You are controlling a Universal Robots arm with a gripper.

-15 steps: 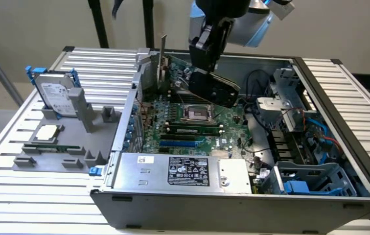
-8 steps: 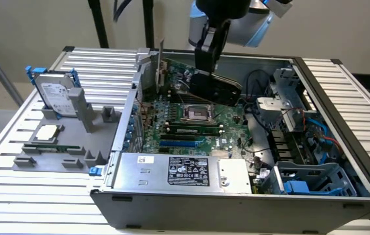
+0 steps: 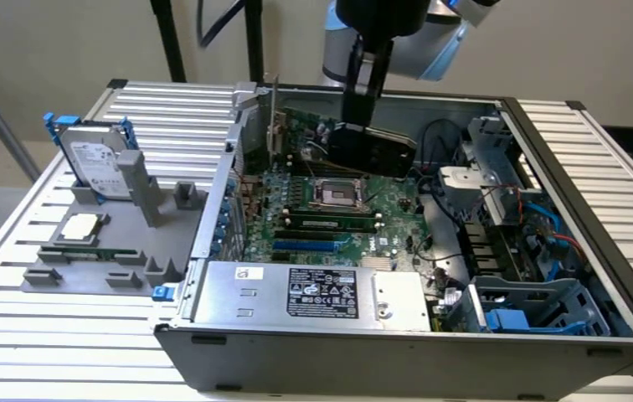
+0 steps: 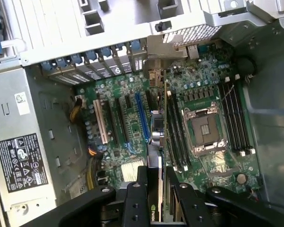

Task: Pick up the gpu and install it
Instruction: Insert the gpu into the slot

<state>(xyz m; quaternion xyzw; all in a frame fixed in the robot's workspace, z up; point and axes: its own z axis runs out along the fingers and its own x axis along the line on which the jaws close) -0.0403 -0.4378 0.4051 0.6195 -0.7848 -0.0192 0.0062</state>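
1. The tool is clenched on the gpu — card edge-on between its fingers;
2. the gpu sits tilted over the motherboard, at twelve o'clock of the processor socket in the exterior view.

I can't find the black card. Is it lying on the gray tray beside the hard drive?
No, the gpu hangs over the motherboard, gripped between the robot's fingers.
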